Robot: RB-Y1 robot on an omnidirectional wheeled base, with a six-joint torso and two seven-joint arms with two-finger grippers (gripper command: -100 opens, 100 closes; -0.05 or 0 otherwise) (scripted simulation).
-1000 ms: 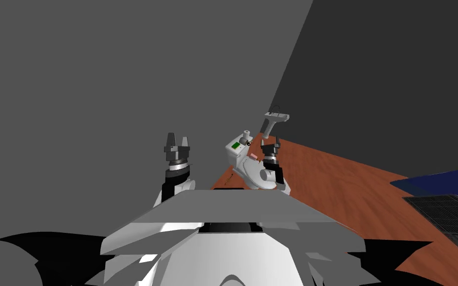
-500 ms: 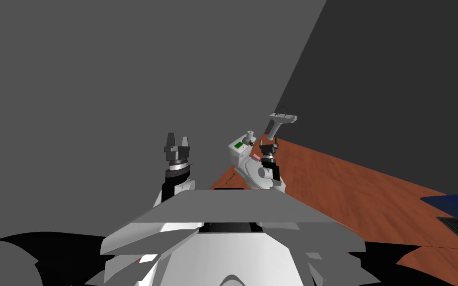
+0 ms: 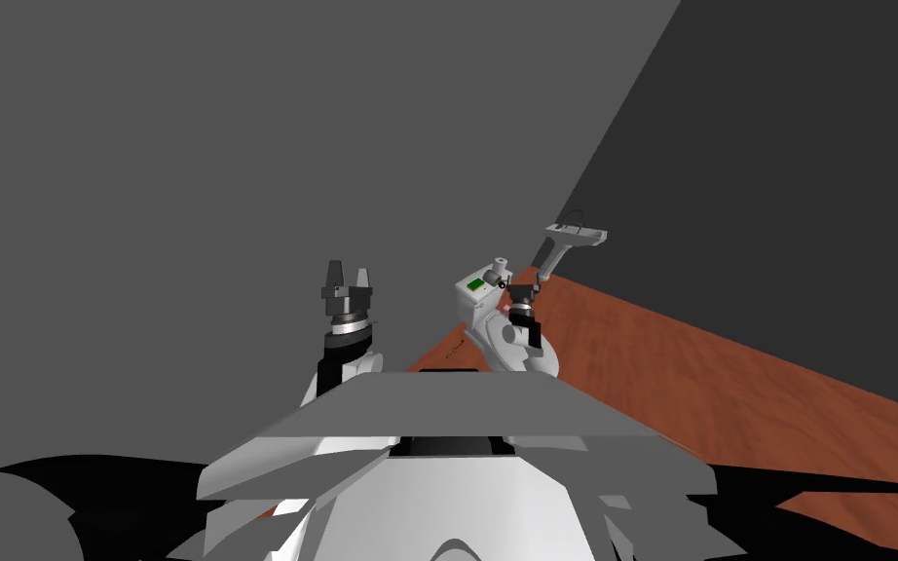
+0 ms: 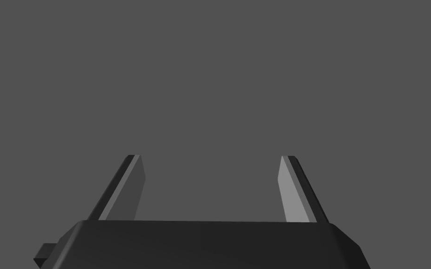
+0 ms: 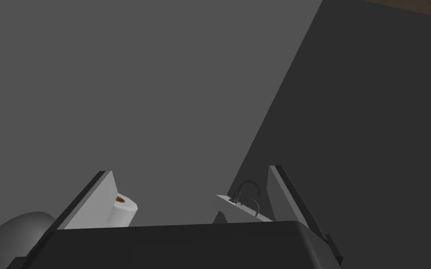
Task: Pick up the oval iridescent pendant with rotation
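Left gripper [image 3: 348, 268] is held raised left of centre in the head view, with its fingers [image 4: 130, 187] spread wide. Right gripper [image 3: 525, 289] is held right of centre, close against the toilet [image 3: 476, 297], fingers [image 5: 95, 201] also apart. Past them a paper roll [image 5: 123, 205] and a sink [image 5: 242, 208] with faucet are seen. Pendant cannot be identified for certain. A small dark item [image 3: 502, 283] is seen on the tank top, between roll and right gripper, just beside both. A thin brown item [image 3: 454, 351] lies on the wood floor [image 3: 729, 390], lower left of the toilet.
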